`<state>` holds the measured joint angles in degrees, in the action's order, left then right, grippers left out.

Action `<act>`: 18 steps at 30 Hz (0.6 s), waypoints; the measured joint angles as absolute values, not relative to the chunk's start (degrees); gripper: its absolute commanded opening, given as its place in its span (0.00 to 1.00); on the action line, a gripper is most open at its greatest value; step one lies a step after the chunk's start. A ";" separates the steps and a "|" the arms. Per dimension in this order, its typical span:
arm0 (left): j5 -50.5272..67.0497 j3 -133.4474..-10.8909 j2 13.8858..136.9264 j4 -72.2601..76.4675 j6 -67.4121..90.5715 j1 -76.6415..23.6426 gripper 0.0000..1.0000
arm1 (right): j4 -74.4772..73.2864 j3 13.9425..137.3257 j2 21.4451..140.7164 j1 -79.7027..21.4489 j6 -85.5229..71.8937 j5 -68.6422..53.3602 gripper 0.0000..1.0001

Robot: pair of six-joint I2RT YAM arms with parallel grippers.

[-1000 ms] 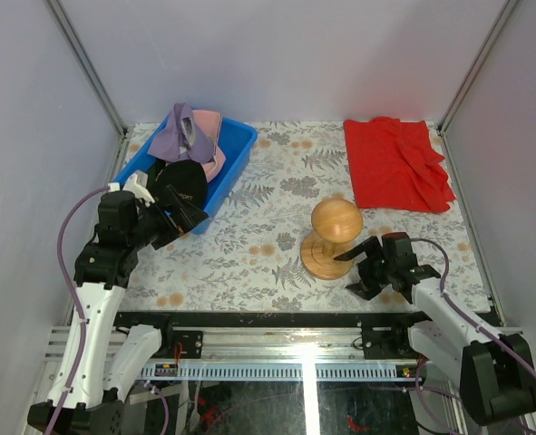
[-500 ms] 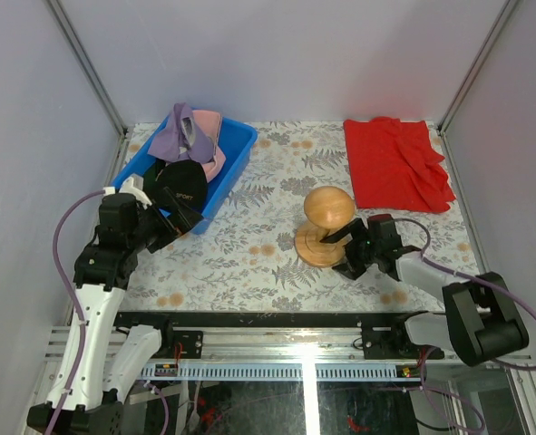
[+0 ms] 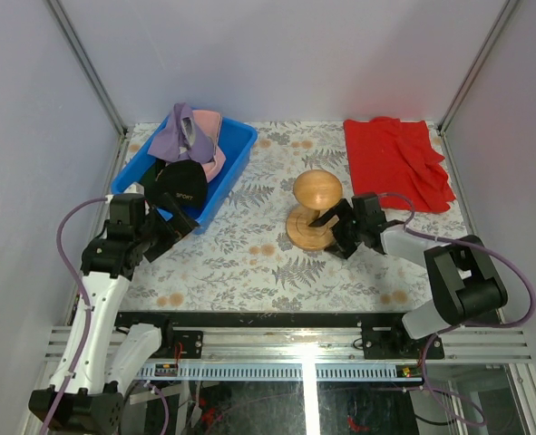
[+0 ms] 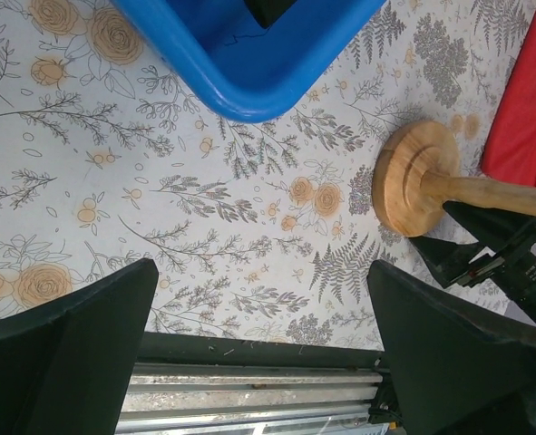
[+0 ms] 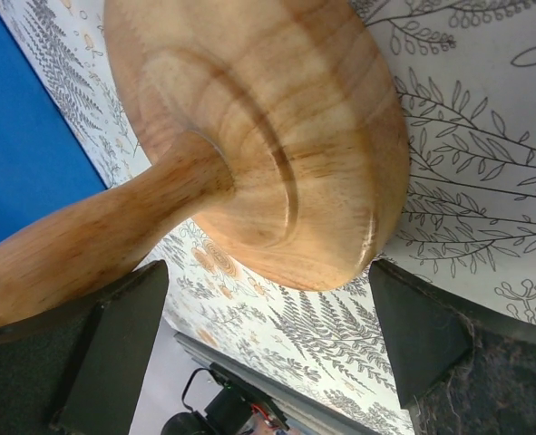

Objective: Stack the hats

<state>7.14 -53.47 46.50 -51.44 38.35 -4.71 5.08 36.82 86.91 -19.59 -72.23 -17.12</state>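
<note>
The floral table (image 3: 249,263) carries a blue bin (image 3: 231,172) back left, a red cloth (image 3: 394,163) back right and a wooden stand (image 3: 316,190) mid-table.

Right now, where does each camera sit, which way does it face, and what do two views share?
Top external: above and behind the robot, looking down on the table; left claw and right claw show, both open.
Left wrist: above the table, facing down; its two fingers frame the bottom corners.
Right wrist: low, close on the wooden stand; its fingers frame the bottom.
Shared: both wrist views show the stand and blue bin.
</note>
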 measured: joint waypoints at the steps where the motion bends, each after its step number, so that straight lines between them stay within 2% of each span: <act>1: 7.49 -53.39 46.54 -51.37 38.41 -4.71 1.00 | 4.27 37.30 86.65 -19.59 -71.35 -16.91 1.00; 5: 8.36 -54.11 49.21 -51.11 38.02 -4.71 1.00 | -0.86 38.06 82.08 -19.62 -68.12 -15.94 0.99; 10: 7.64 -62.04 57.89 -51.00 35.03 -4.71 0.99 | -10.22 40.21 72.03 -20.45 -63.07 -15.27 1.00; 18: 3.51 -66.81 62.11 -50.04 32.58 -1.23 0.84 | -17.72 40.84 59.66 -21.02 -59.99 -14.66 0.99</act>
